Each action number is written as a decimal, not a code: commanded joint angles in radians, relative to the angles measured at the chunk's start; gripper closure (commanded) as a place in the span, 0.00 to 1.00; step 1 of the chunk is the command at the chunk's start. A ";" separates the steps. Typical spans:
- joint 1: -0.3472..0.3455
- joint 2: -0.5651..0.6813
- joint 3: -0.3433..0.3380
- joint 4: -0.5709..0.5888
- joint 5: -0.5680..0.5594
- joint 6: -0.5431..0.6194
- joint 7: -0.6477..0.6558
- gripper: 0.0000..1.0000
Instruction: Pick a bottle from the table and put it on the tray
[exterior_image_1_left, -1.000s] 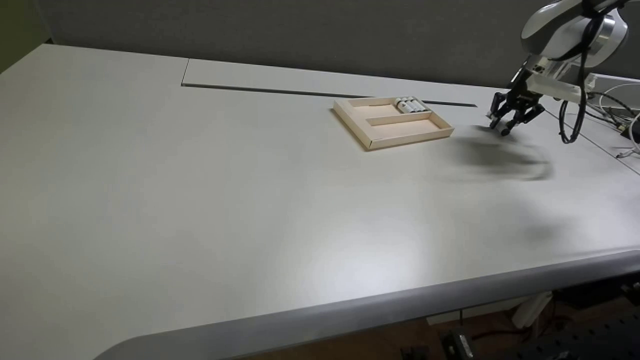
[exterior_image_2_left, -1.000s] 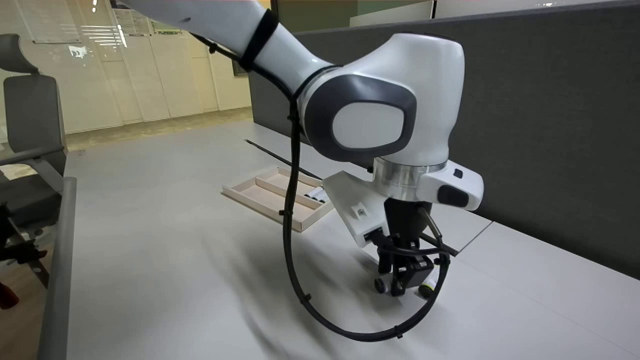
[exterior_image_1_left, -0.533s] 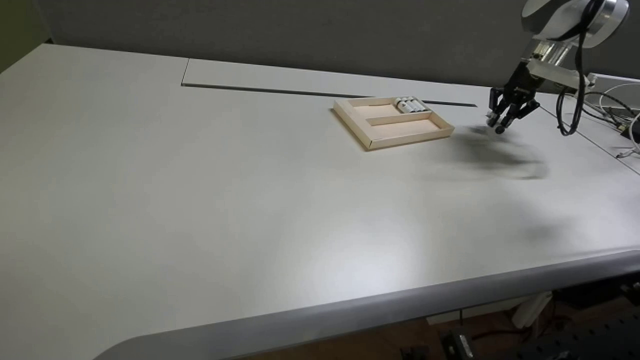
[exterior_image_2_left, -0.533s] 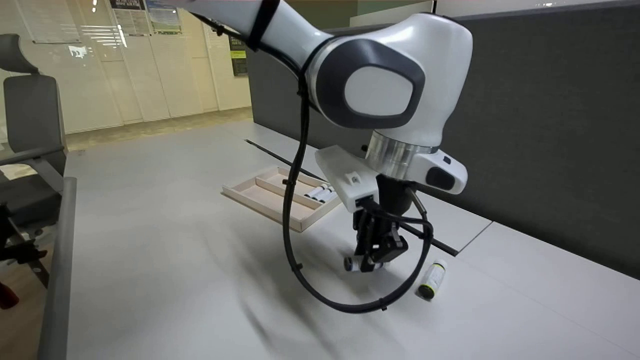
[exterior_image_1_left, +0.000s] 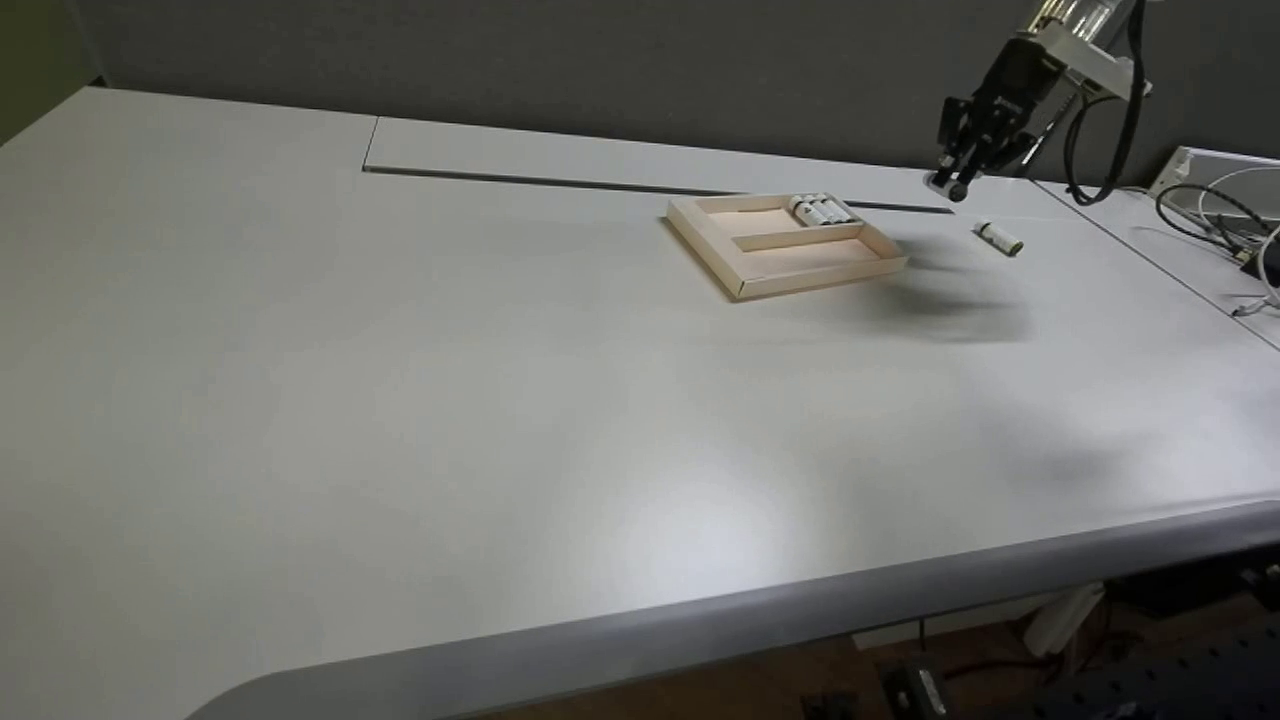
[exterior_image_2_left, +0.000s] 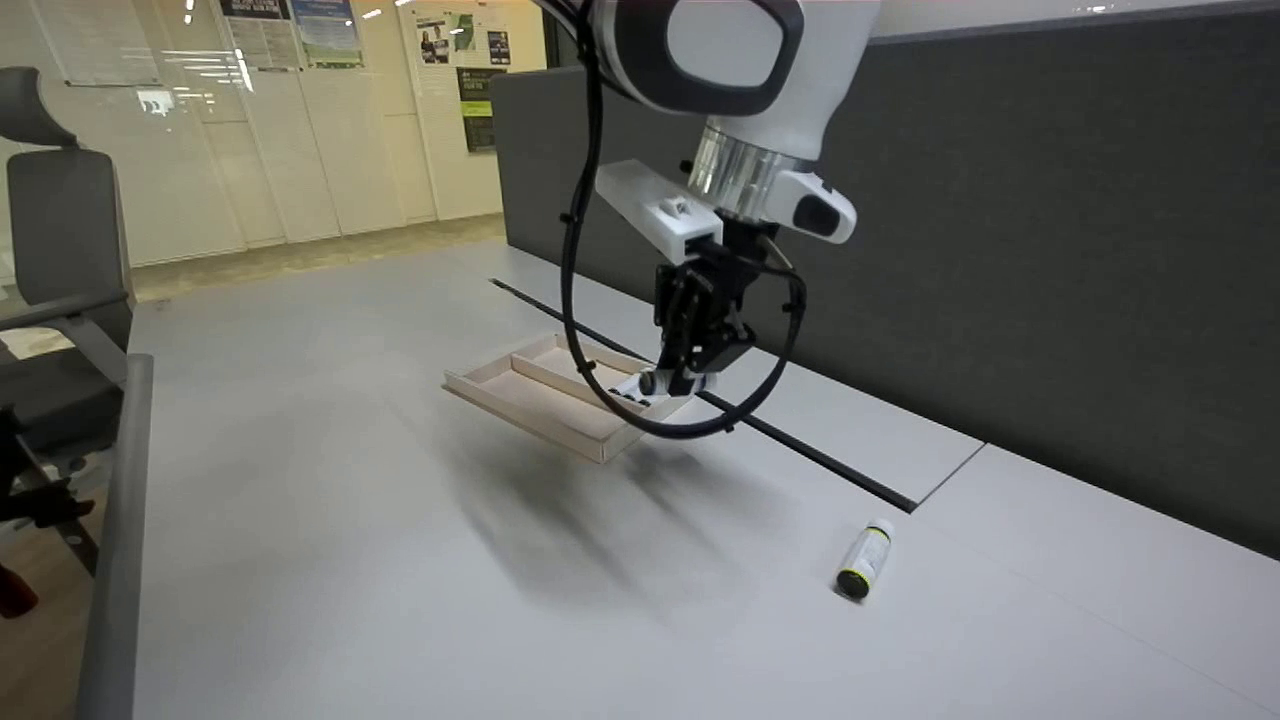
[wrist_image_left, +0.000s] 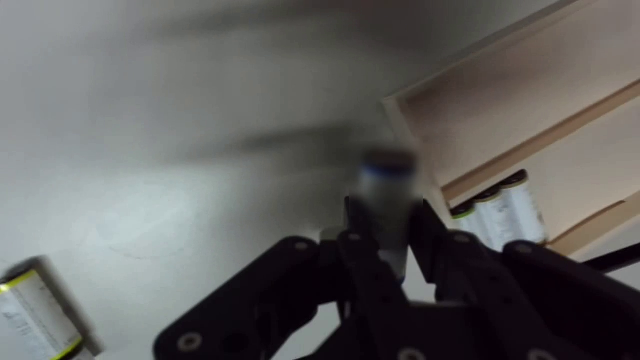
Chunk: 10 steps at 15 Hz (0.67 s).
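Pinching the bottle (wrist_image_left: 389, 200), the gripper (wrist_image_left: 386, 215) hung midair — tray (wrist_image_left: 525, 110) sat right of it in wrist view, bottle's long axis kinda parallel to the three bottles (wrist_image_left: 497, 215) inside.

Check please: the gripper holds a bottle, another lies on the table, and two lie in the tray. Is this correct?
The count is wrong: three bottles, not two, lie in the tray, as the wrist view shows. The gripper holds a bottle, and another lies on the table.

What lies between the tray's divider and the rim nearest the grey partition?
Three white bottles lie side by side in the tray, seen in an exterior view and the wrist view.
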 joint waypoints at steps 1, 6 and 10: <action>0.004 -0.083 0.054 -0.135 0.042 0.069 -0.066 0.93; 0.040 -0.111 0.061 -0.232 0.039 -0.008 -0.107 0.93; 0.061 -0.096 0.048 -0.234 0.035 -0.110 -0.099 0.93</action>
